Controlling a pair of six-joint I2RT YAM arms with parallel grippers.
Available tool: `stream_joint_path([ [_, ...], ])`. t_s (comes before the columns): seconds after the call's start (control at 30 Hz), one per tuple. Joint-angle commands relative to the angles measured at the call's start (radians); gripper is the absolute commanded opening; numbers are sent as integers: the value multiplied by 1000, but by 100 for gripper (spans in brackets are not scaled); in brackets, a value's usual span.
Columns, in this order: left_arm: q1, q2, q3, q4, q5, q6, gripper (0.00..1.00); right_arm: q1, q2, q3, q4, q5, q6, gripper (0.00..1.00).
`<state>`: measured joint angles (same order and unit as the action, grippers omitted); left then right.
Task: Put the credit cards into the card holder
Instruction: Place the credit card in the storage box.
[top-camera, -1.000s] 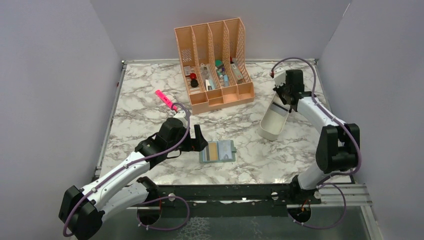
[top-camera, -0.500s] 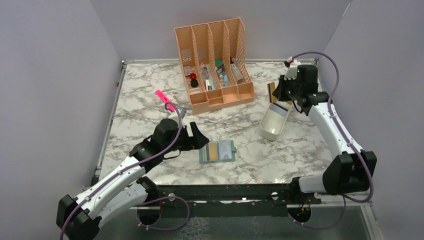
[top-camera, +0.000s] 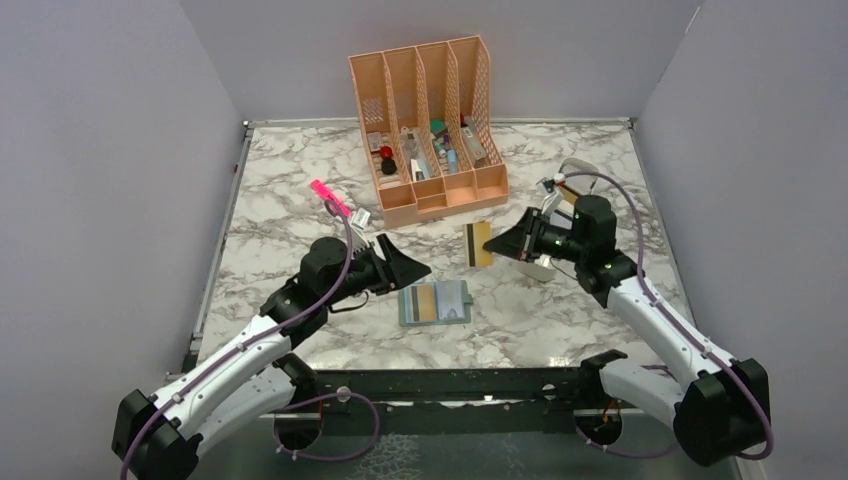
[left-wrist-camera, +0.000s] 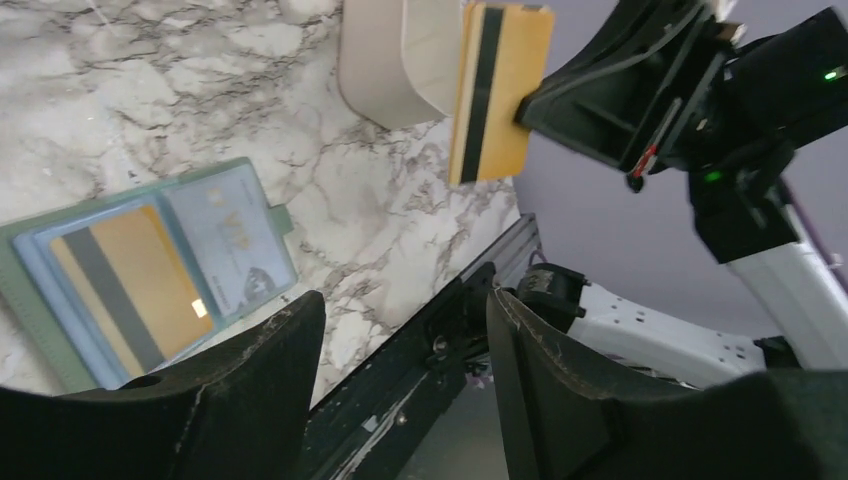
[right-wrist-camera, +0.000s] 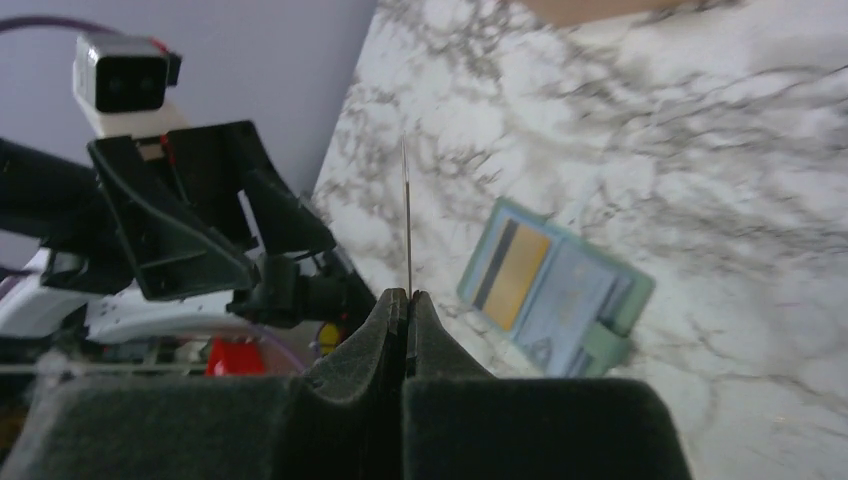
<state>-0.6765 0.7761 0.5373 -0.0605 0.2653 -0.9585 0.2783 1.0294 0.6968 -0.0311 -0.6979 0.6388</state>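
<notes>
Above and behind the card holder, the right gripper pinches 1 gold card in its jaws, apparently mid-carry. The left gripper hovers beside the holder, jaws spread. The next move likely calls for passing the card to the left gripper.

Setting: a robotics laboratory test cell. Indicators:
- a marble-patterned bench enclosed on three sides by plain grey panel walls
- two cabled robot arms, left arm and right arm, fixed to a black mounting rail at the near edge
- a camera on each wrist
</notes>
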Motion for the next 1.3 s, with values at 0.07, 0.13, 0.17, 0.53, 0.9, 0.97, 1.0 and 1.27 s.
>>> stream_joint_path([
  [0.07, -6, 29, -30, 251, 118, -128, 56, 134, -31, -124, 452, -123, 354, 1],
  [0.13, -6, 40, -37, 303, 134, -150, 51, 166, -25, -148, 518, -121, 406, 1],
  [0.17, -6, 47, -43, 330, 143, -160, 49, 176, -18, -161, 559, -124, 434, 1],
  [0.53, -7, 53, -26, 242, 98, -87, 44, 197, -7, -15, 162, 71, 129, 1],
  [0.9, -6, 38, 34, -71, -41, 124, 55, 155, 205, 410, -450, 671, -556, 1],
  [0.97, -6, 40, 53, -121, -58, 167, 57, 117, 254, 446, -503, 758, -623, 1],
  [1.0, -7, 41, 62, -140, -64, 183, 58, 94, 273, 463, -524, 800, -647, 1],
  [1.27, -6, 59, 95, -214, -85, 268, 62, -79, 418, 533, -557, 826, -880, 1],
])
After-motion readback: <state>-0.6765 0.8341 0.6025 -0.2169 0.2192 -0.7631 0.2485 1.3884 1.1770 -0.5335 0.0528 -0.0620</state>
